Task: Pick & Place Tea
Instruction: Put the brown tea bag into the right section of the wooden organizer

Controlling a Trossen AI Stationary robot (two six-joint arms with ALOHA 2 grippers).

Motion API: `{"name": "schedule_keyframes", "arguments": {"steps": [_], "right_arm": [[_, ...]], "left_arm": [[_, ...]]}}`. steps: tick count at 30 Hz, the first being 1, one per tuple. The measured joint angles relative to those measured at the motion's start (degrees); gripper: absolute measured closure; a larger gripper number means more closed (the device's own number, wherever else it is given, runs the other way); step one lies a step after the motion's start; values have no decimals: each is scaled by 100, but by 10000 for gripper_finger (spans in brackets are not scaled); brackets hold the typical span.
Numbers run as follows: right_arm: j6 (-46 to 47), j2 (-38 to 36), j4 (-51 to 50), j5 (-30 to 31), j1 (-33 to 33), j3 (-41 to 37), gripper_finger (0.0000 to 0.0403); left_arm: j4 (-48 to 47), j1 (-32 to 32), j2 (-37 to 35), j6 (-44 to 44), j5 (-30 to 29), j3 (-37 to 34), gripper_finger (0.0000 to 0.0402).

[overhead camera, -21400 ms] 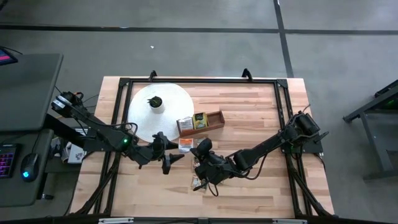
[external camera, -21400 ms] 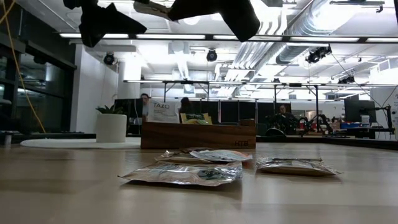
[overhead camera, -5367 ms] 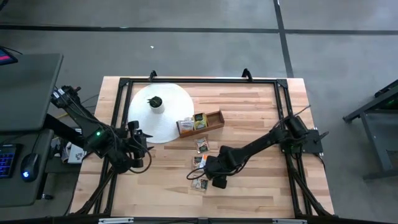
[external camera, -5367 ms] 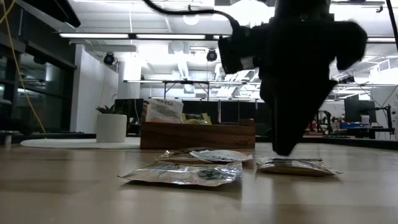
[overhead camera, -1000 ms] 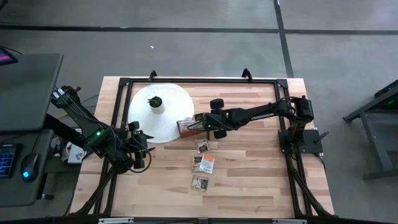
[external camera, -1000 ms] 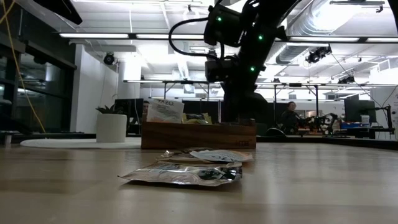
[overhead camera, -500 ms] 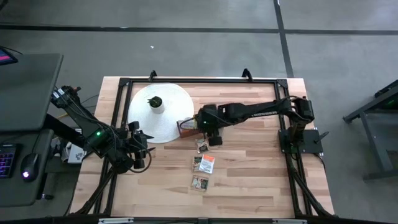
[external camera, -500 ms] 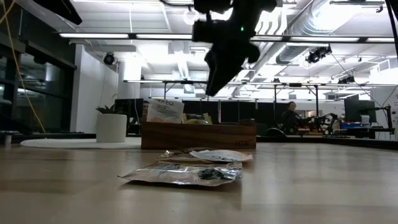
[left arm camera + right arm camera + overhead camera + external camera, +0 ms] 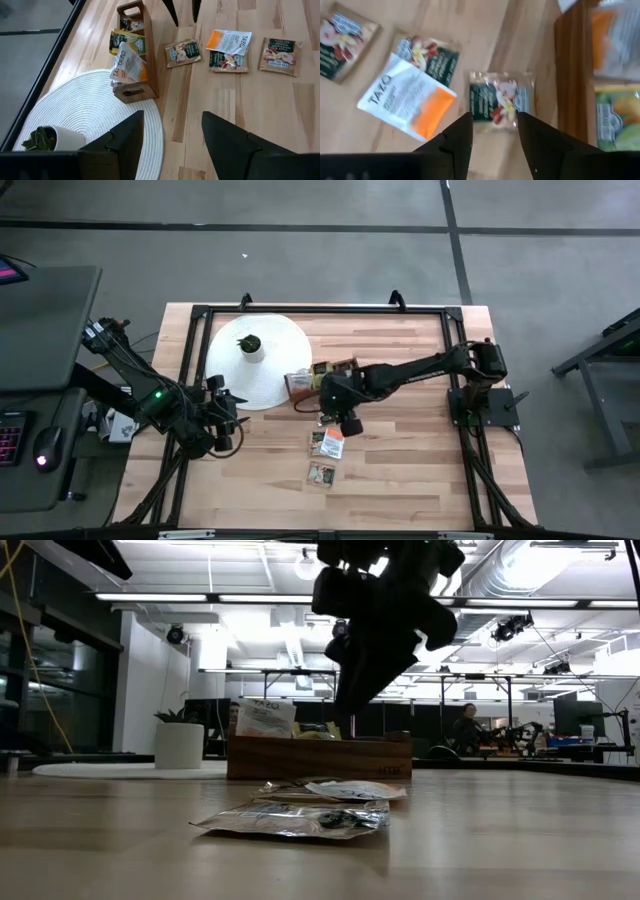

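Four tea sachets (image 9: 182, 52) are laid on the desk (image 9: 400, 470); right tool (image 9: 492, 131) is held open above one; left tool (image 9: 172, 132) open.

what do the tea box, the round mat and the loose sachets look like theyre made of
The tea box looks like brown wood with a satin finish: grain and cut-out handle ends show. The round mat seems woven white cord or fibre, with concentric ribs. The sachets look like printed foil or plastic film, glossy and crinkled at the edges in the low view; which one is unclear.

Bright overhead light, seemingly blurred wrist-view
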Motion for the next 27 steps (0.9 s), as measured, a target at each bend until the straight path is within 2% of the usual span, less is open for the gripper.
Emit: {"name": "schedule_keyframes", "arguments": {"steps": [6,13,27], "right_arm": [[227,0,626,-329,32,-368,217],[406,0,952,9,27,-686,164],[346,451,1067,90,69,-702,157]], "left_arm": [[2,0,0,49,150,0,206],[20,0,0,49,280,0,206],[48,-1,0,47,340,0,206]]}}
